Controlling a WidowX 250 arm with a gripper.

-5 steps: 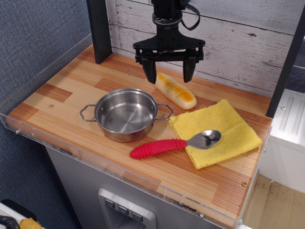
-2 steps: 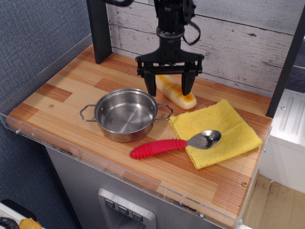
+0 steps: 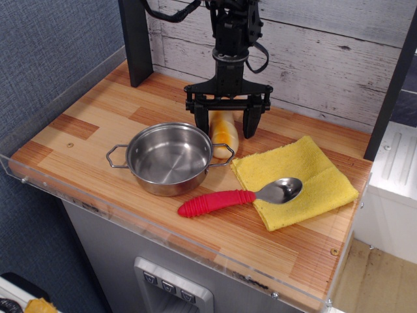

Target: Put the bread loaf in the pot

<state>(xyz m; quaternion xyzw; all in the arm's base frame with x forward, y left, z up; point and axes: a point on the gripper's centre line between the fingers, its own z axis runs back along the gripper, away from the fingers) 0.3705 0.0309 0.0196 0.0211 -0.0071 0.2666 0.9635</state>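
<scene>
Because the job is to get the bread loaf (image 3: 222,132) into the pot (image 3: 169,158), the gripper (image 3: 226,124) hangs low over the back of the wooden table (image 3: 85,127), its two black fingers (image 3: 199,122) spread wide and straddling the loaf — released, not yet clamped on anything, as far as this view shows. The loaf lies on the table just behind and to the right of the pot, its near end close against the pot's rim by the right wire handle; whether it actually touches the steel I cannot tell. Its long axis runs from the back wall toward the front edge, near end pointing at the pot's right side, glossy orange top facing up. The fingers stand on either side of that axis, across the short width, which looks like the sensible way to pinch something this slim and rounded. The pot sits empty and upright, handles out to left and right, so a short lift and a shift leftward and forward should be all the drop needs. A yellow cloth (image 3: 322,173) lies to the right with a red-handled spoon (image 3: 238,197) resting half on it — both well out of the likely path, and neither belongs to the task.
</scene>
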